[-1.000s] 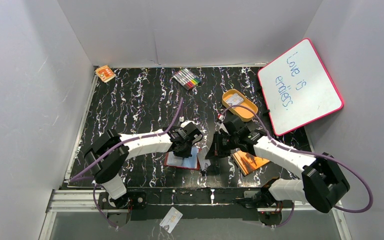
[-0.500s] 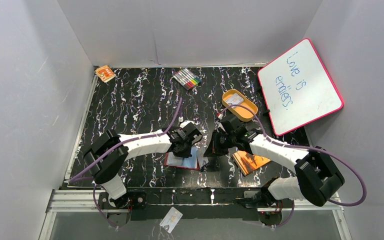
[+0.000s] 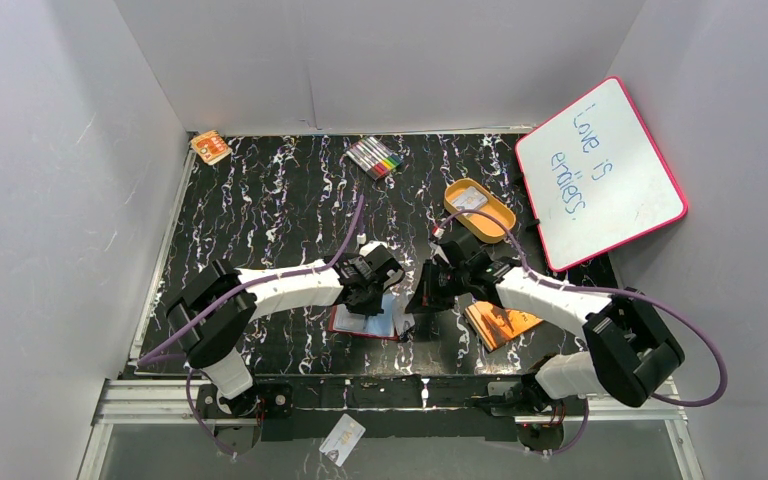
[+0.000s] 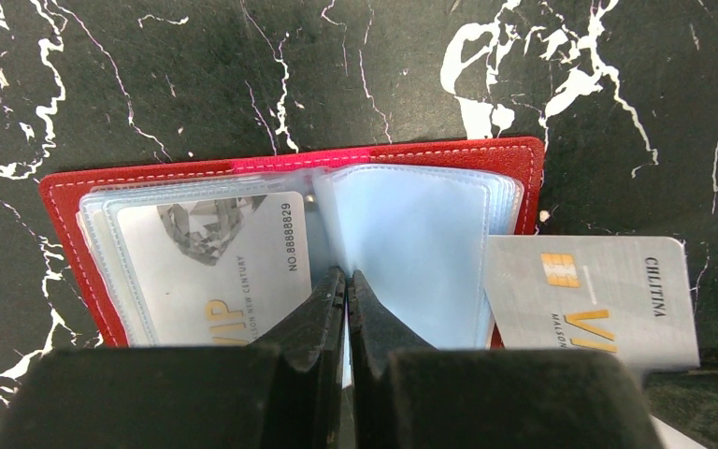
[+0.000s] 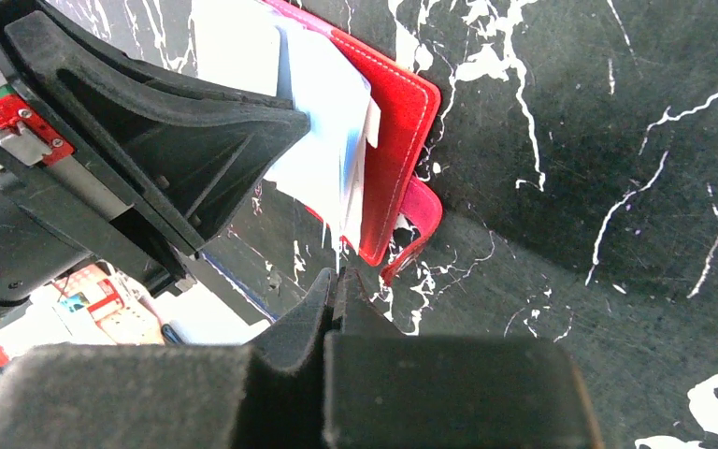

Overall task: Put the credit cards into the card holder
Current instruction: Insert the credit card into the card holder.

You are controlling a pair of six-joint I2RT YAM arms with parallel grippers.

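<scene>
Left fingers (image 4: 323, 309) pressed together, tips down on the centre fold of the card holder (image 4: 290, 166). Holder lies open and flat on the bench (image 4: 150, 75) toward the near edge, long axis left-right. Right fingers (image 5: 310, 313) pressed together at its snap-tab edge; whether they nip a card, cannot tell. Cards counted, four: sleeved card (image 4: 215, 262) in the left half; loose card (image 4: 589, 299) poking out the right edge, lengthwise front to back; third card (image 3: 342, 438) off the bench, below the arm bases; fourth card in the orange tray
</scene>
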